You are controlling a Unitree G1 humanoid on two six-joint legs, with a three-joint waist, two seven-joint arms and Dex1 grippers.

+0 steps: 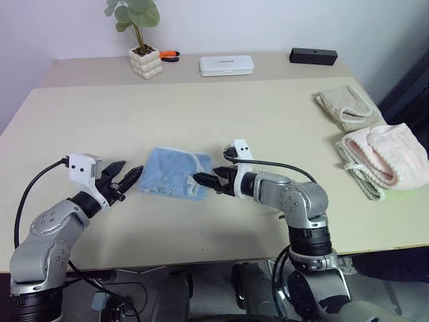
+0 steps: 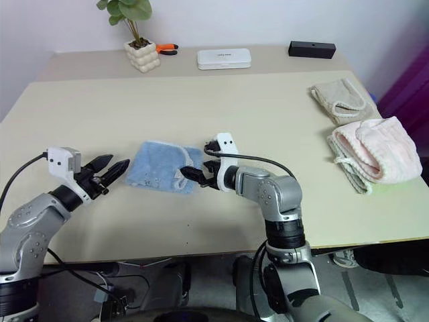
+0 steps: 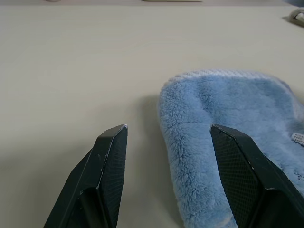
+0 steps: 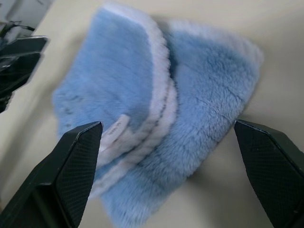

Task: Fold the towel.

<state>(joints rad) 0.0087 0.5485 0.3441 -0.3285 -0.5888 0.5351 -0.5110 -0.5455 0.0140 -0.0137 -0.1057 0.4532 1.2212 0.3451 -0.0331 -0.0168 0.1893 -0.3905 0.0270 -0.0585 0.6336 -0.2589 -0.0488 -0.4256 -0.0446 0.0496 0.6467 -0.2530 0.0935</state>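
Folded towel (image 1: pixel 171 172) btwn L pincer (image 1: pixel 132 176) & R pincer (image 1: pixel 203 179), both wide, empty.

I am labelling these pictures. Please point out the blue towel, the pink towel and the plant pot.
blue towel (image 1: pixel 169 172), left eye view, middle of its folded top layer.
pink towel (image 1: pixel 385 155), left eye view, middle of its fluffy top.
plant pot (image 1: pixel 146 64), left eye view, front of the white bumpy pot.

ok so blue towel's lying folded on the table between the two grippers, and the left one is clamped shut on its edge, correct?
Not quite. The left gripper is open, not clamped: the left wrist view shows its fingers spread, with nothing pinched between them. The rest holds: the blue towel lies folded on the table between it and the right gripper.
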